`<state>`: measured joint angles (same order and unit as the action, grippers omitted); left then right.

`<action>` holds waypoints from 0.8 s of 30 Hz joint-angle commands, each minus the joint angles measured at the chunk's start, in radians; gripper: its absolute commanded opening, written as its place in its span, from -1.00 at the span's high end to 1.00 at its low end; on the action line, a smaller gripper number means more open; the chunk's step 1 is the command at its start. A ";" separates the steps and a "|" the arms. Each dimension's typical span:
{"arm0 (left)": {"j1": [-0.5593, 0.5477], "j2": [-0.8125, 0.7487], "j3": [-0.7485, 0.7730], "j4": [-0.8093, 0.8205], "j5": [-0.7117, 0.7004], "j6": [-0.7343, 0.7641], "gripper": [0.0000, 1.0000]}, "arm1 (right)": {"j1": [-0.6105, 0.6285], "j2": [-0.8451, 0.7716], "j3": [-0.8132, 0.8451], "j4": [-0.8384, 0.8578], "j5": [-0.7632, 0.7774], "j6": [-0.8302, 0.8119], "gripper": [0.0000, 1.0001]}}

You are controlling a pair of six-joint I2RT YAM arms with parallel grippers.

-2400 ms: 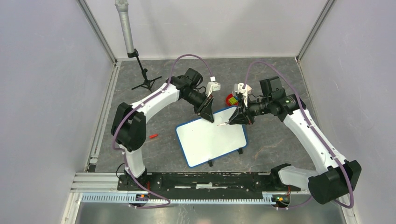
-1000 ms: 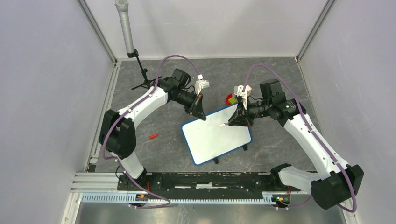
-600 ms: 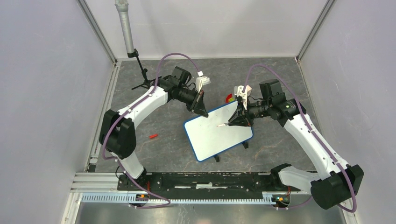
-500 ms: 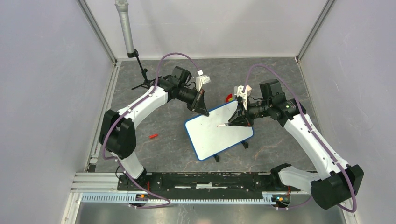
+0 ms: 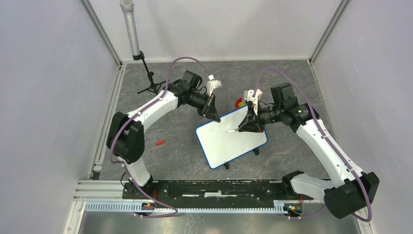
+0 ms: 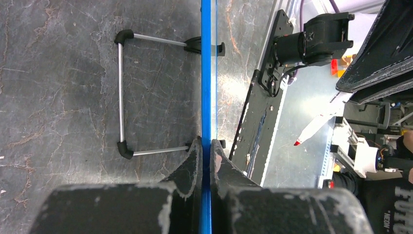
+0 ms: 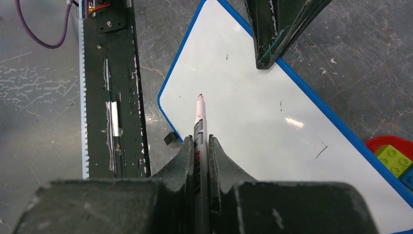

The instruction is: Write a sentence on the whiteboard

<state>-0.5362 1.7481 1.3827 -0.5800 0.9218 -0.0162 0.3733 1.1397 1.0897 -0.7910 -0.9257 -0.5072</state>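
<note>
On whiteboard [image 5: 234, 144] rim: left hand [image 6: 205, 148] clamped | over it: right hand [image 7: 199, 142] holding marker [image 7: 199, 114]

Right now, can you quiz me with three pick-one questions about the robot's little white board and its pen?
1. Where are the left jaws clamped? A the small white blue-rimmed whiteboard's edge B a book C a cup
2. What colour tips the white-barrelled marker pen in the right jaws? A red B green C black
3. The whiteboard's face is A full of words B without words C torn
1 A: left wrist view shows them shut on the blue edge. 2 A: its tip is red. 3 B: no lettering shows.
</note>
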 commanded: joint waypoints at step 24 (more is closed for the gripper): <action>0.158 -0.165 0.016 -0.272 0.019 0.205 -0.24 | 0.079 -0.091 -0.102 0.314 0.118 0.203 1.00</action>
<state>-0.4156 1.7443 1.4727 -0.8310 0.9375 0.1719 0.4042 1.0870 1.0077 -0.6476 -0.8684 -0.4091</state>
